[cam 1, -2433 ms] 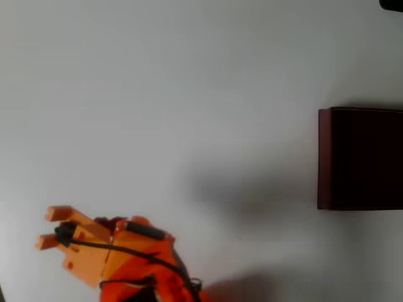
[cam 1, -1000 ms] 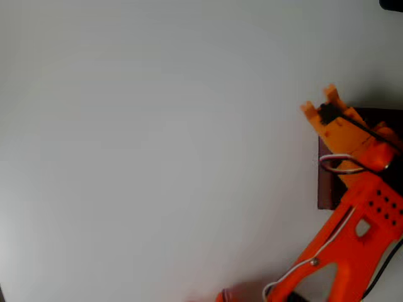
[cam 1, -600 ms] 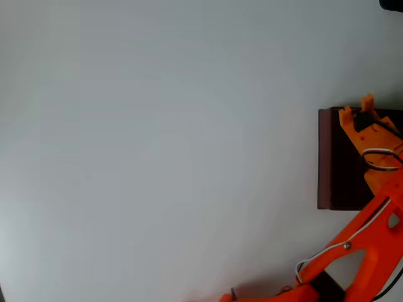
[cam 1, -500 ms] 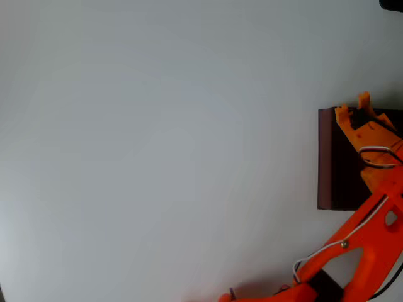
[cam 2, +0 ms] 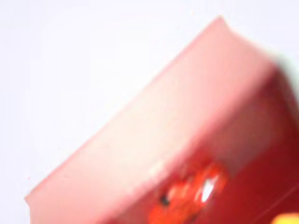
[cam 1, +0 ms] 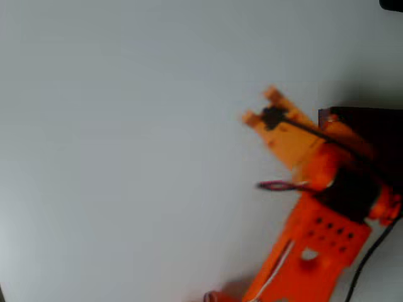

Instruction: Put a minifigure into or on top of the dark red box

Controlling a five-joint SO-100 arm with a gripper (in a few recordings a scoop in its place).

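Observation:
The dark red box (cam 1: 378,129) stands at the right edge of the overhead view, partly covered by my orange arm. My gripper (cam 1: 261,106) hangs over the white table just left of the box, blurred, its two tips apart with nothing between them. In the wrist view the box (cam 2: 154,135) shows a pale reddish wall running diagonally, and the minifigure (cam 2: 189,196), a small bright red blurred shape with a dark spot, lies inside against that wall.
White table (cam 1: 126,157) spreads across the left and middle of the overhead view. A black cable (cam 1: 368,258) trails from the arm at the lower right. A dark object (cam 1: 391,4) sits at the top right corner.
Half a second ago the gripper was over the box's top left corner. It has since swung out to the left, off the box and over the table.

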